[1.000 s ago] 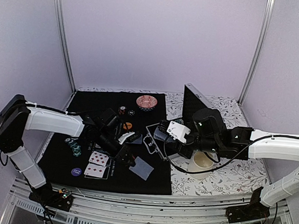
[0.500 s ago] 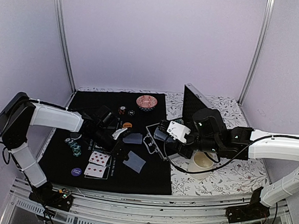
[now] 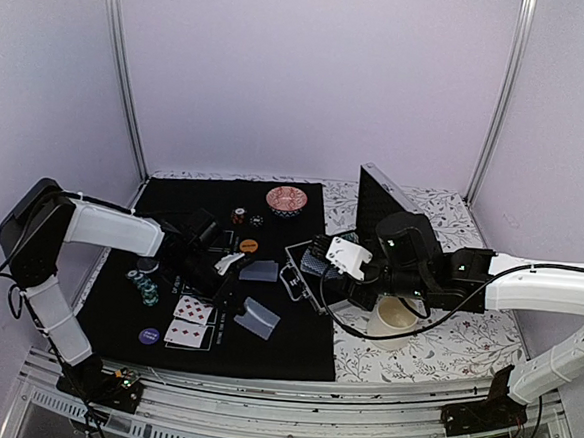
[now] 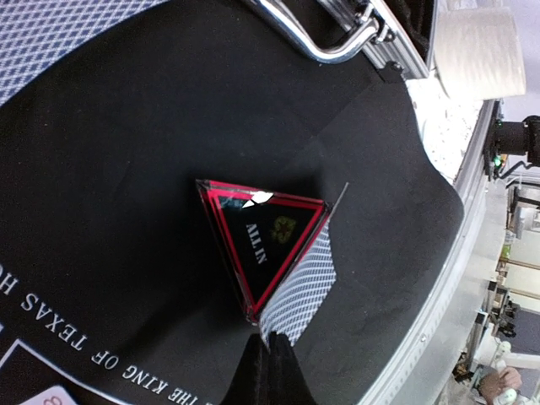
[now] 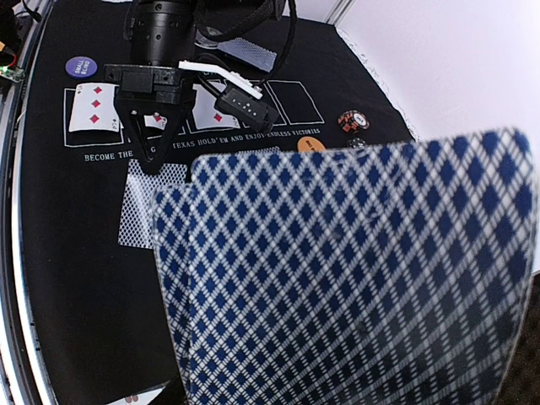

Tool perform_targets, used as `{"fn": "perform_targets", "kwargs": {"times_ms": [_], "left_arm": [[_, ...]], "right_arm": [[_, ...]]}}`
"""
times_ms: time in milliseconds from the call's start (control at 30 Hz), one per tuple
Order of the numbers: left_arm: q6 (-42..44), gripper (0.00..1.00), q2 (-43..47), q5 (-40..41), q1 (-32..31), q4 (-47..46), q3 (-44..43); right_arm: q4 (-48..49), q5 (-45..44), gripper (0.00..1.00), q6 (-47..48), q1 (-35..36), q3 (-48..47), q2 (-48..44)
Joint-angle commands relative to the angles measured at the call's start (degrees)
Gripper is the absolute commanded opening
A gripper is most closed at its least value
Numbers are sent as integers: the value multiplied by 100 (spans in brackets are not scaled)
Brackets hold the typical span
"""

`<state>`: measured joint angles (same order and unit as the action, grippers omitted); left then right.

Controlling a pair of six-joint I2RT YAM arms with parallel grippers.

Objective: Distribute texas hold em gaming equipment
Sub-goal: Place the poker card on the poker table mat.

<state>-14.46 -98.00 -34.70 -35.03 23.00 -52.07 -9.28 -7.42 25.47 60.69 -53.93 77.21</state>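
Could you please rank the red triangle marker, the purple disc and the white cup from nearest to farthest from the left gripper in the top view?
1. The red triangle marker, beside the left gripper.
2. The purple disc, toward the near left.
3. The white cup, far right.

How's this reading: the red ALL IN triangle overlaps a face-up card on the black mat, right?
The card is face down, checked back showing, as the left wrist view shows. The red ALL IN triangle does overlap it on the black mat.
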Motion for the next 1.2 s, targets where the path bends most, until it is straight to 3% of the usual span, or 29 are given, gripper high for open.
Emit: {"fn": "perform_targets", "kwargs": {"times_ms": [0,333,800,1033,1167], "left_arm": [[146,0,32,-171,5,50,1],[-94,0,-31,-1060,-664,-587,135],[-197,1,-853,-962,-1043,-616,-439],[25,23,-836,-448,-1079,-58,-633],[245,44,-655,-262,-1081,323,-813]], "right_arm": [[14,-73,41,-16,13,-10,-114],[31,-45,41,-16,15,-45,-54],[-4,-49,41,-60,13,-1,-103],[-4,-47,41,-60,14,12,-118],[-4,-41,41,-60,13,13,-112]]}}
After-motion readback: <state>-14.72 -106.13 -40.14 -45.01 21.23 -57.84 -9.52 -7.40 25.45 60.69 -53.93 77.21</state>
